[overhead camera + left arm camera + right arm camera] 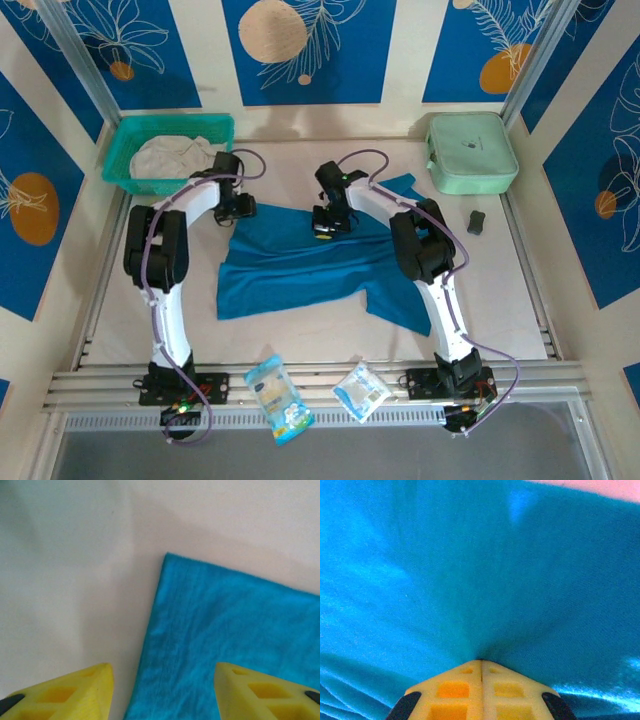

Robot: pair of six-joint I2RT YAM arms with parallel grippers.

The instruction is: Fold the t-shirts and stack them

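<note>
The table (300, 335) carries the teal shirt (300, 265) in its middle, spread out flat but rumpled, with creases running across it and one flap reaching toward the far right corner. Both arms reach over it from the near edge: the left arm (165, 250) bends in from the left side, the right arm (430, 260) from the right side.

In the far left corner stands a basket (175, 123), and the white shirt (170, 158) lies bunched inside it. A mint case (470, 152) lies in the far right corner, close beside the teal shirt.

The left gripper (237, 207) sits at the far left corner of the teal shirt. In the left wrist view its fingers (75, 690) are spread wide and released (162, 666), grasping nothing; the shirt's corner (225, 630) lies below the gap, with bare table to its left.

The right gripper (325, 228) is at the shirt's far edge, near the middle. In the right wrist view its fingers are pressed together (481, 662), clenched on the teal shirt (445, 570), and the cloth fans out in folds from the tips.

Two packets (278, 395) (362, 390) lie at the near edge between the arm bases. A small black thing (477, 221) lies near the right edge, just near of the case
</note>
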